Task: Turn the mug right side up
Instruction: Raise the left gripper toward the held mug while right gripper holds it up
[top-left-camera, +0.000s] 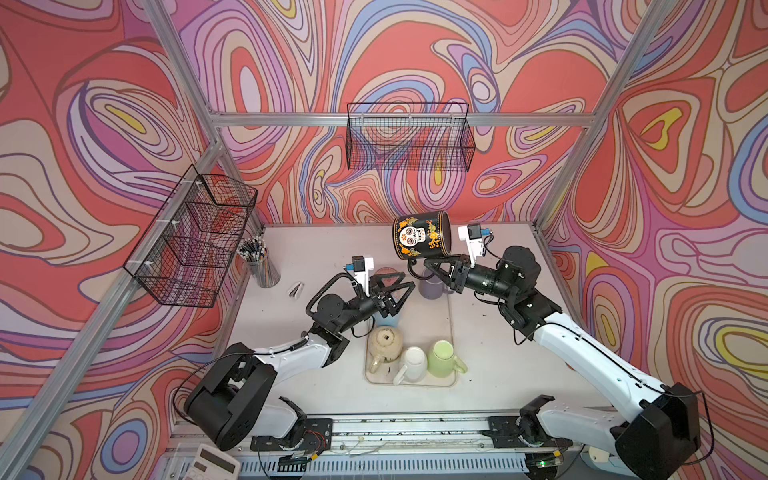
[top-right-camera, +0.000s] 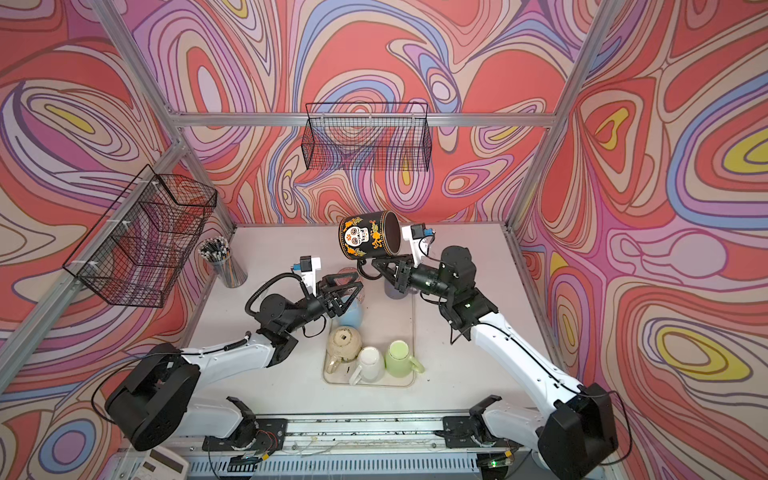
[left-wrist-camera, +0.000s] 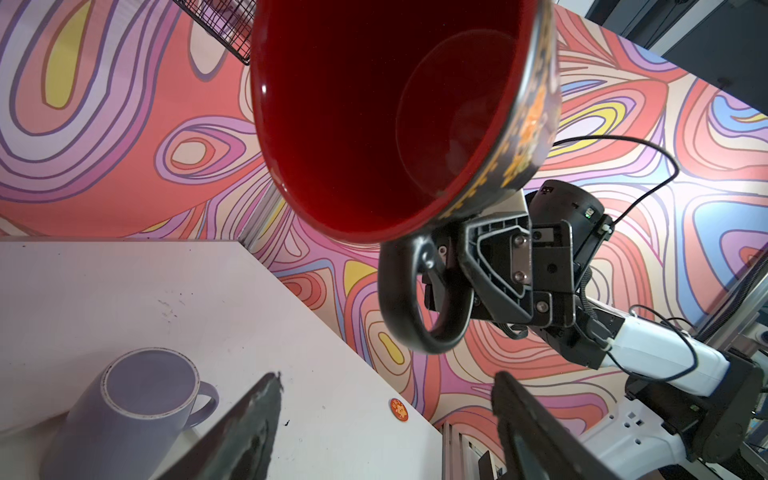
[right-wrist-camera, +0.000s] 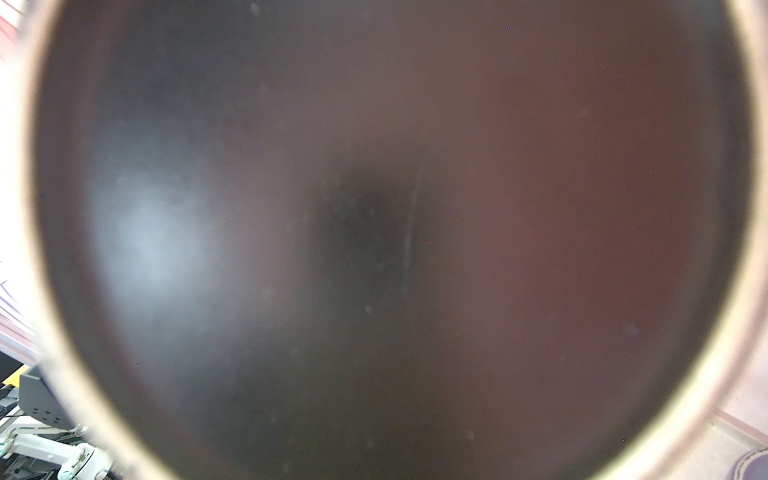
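Observation:
The mug (top-left-camera: 419, 235) (top-right-camera: 365, 237) is black with a white skull and orange flowers, and dark red inside. It hangs above the back of the table, lying on its side with its mouth to the left. My right gripper (top-left-camera: 428, 264) (top-right-camera: 376, 264) is shut on its handle (left-wrist-camera: 419, 307) from the right. The mug's underside (right-wrist-camera: 374, 228) fills the right wrist view and hides that gripper's jaws. My left gripper (top-left-camera: 405, 279) (top-right-camera: 353, 280) (left-wrist-camera: 386, 376) stands open and empty, below and left of the mug, not touching it.
A lilac mug (top-left-camera: 430, 286) (left-wrist-camera: 133, 399) stands under the held mug. A clear tray (top-left-camera: 451, 332) holds beige (top-left-camera: 386, 343), white (top-left-camera: 413, 361) and green (top-left-camera: 444, 353) mugs. A light blue mug (top-right-camera: 349, 313) sits under the left gripper. A pencil cup (top-left-camera: 259, 262) and wire baskets (top-left-camera: 195, 241) are at the left.

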